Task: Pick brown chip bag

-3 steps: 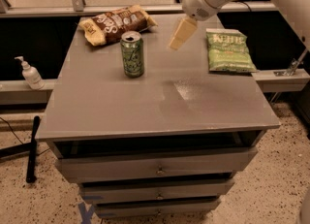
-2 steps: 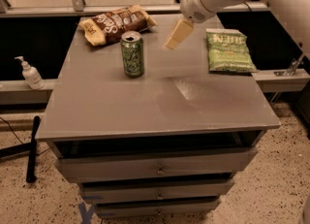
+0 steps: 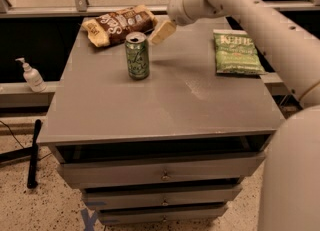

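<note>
Beside the hand (image 3: 161, 33), open and empty, lies the brown chip bag (image 3: 119, 24).

The brown chip bag (image 3: 120, 24) is a crinkly dark brown packet with tan-yellow ends and large white lettering on its upper face. It lies near the rear left corner of the worktop (image 3: 165, 105), long axis roughly along the rear edge, left end slightly nearer the front. The gripper (image 3: 162, 32) hangs just beside the bag's right end, near the middle of the rear edge.
</note>
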`<act>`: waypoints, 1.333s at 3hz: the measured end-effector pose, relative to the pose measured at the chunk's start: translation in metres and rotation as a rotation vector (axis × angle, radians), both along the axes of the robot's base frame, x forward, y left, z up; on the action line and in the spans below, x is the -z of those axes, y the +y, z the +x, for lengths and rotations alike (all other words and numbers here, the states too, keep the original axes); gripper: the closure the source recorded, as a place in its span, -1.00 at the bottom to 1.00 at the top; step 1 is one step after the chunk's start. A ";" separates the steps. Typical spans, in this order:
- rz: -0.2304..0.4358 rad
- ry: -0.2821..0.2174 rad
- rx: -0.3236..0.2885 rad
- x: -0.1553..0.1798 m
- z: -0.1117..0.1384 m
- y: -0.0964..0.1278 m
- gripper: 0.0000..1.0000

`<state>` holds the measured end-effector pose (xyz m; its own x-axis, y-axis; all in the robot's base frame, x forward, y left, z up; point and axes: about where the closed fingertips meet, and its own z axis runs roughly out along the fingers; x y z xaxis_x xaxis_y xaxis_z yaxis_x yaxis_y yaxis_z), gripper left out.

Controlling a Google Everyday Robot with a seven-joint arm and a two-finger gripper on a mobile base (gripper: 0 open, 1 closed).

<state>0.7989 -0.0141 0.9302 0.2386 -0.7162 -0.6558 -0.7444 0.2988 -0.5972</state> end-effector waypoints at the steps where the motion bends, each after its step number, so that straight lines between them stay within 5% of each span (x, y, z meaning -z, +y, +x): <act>1: 0.090 0.054 -0.014 0.016 0.033 0.021 -1.00; 3: 0.298 0.189 -0.026 0.038 0.066 0.048 -1.00; 4: 0.315 0.216 0.001 0.045 0.076 0.050 -1.00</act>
